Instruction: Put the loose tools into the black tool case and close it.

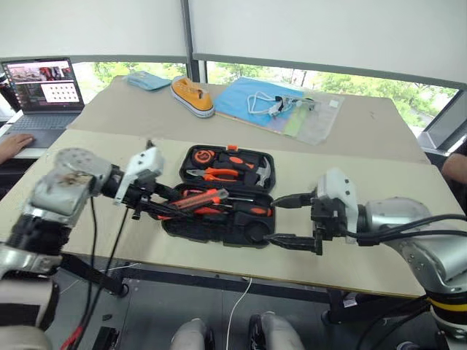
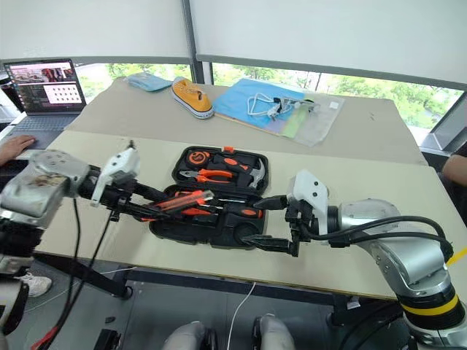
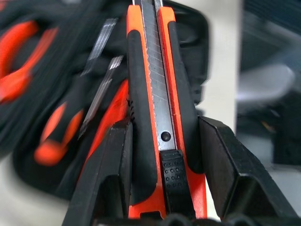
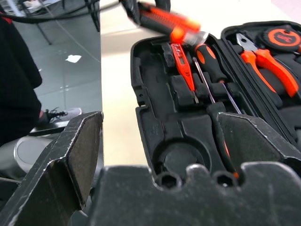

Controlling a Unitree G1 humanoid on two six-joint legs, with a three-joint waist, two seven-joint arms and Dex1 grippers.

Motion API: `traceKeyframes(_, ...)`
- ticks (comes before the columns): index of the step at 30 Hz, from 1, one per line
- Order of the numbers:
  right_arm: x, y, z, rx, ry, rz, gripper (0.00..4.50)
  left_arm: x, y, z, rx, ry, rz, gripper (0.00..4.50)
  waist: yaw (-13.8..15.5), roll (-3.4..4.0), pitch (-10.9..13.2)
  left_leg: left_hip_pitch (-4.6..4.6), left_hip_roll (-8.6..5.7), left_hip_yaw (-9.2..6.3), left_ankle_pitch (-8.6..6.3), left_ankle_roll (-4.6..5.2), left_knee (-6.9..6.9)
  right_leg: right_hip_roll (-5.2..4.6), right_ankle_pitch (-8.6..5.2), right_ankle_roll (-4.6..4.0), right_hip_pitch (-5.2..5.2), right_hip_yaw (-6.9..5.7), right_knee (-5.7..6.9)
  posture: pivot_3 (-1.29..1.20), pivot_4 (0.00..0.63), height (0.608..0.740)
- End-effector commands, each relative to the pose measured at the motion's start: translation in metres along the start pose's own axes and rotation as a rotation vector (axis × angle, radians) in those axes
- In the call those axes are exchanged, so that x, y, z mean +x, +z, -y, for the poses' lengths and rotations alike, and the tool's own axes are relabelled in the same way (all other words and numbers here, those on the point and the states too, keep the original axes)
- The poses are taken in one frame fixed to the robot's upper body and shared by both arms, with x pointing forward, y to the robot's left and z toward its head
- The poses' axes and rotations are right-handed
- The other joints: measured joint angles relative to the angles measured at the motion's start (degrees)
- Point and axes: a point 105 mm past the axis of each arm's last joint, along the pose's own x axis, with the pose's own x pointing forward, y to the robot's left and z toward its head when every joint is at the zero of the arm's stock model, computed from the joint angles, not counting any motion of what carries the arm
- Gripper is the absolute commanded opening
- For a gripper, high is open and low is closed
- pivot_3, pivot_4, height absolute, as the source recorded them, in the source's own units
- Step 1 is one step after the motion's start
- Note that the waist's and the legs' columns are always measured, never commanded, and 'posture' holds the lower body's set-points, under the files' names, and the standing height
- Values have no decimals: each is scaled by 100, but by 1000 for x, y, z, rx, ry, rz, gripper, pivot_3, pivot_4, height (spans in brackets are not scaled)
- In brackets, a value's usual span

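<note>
My left gripper [image 1: 162, 202] clenched on utility knife [image 3: 157, 103], blade end leading. Knife hangs over near tray of open black tool case [image 1: 241, 232], long axis running roughly along tray's length. Below it, screwdrivers [image 4: 207, 66] already seated in recesses; free knife slot I judge lies just under the tip. My right gripper [image 1: 295, 219] spread wide, holding nothing, waits at case's right end. Left arm does next lowering; needs slight tilt down.
</note>
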Motion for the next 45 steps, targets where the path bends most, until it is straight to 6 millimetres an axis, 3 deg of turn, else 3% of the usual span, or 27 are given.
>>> traceKeyframes(1,-8,9,-9,-29,-51,19,4500,15,-2,-9,110,-73,-109,1631,-8,0,0,0,1,-1,0,1,2,3,0,0,0,4,1,0,150,718)
traceKeyframes(4,-12,8,-11,-18,-94,17,4500,25,-23,-24,180,-79,-226,1631,-14,0,0,0,4,-3,0,3,9,15,0,0,0,11,1,0,150,718)
traceKeyframes(7,-14,7,-13,-8,-121,18,4500,35,-18,-30,178,-96,-190,1631,-12,-2,0,-6,12,-5,-1,7,19,46,0,0,0,10,-3,0,150,718)
traceKeyframes(13,-15,5,-15,0,-147,18,4500,45,-15,-24,202,-162,-178,1631,-6,-1,0,-13,18,-12,-14,29,28,45,3,5,4,5,-13,0,150,718)
traceKeyframes(28,-13,5,-11,-10,-137,16,4500,43,-27,-15,199,-195,-180,1631,-9,-1,0,-23,18,-16,-21,41,52,49,6,11,4,5,-16,0,150,718)
traceKeyframes(29,-12,5,-11,-11,-133,14,4500,41,-23,-16,197,-187,-162,2630,-10,-1,0,-24,18,-16,-21,42,52,49,6,12,4,5,-16,0,150,718)
traceKeyframes(33,-10,4,-11,-10,-114,11,4500,27,-6,-15,174,-154,-75,3925,-9,-2,0,-25,17,-16,-22,43,54,49,7,12,4,5,-16,0,150,718)
traceKeyframes(38,-8,3,-11,-11,-103,13,4500,4,4,-12,105,-106,-2,3925,-37,-1,0,-28,19,-17,-22,44,55,49,6,14,2,7,-17,0,150,718)
traceKeyframes(41,-7,3,-11,-9,-94,16,4500,2,-5,-15,113,-74,-20,3213,-11,-1,0,-28,17,-17,-22,44,62,50,7,18,3,4,-15,0,150,718)
traceKeyframes(45,-6,3,-11,-9,-85,16,4500,10,-6,-18,145,-66,-13,1760,4,-1,0,-29,14,-17,-23,45,67,48,11,25,6,4,-16,0,150,718)
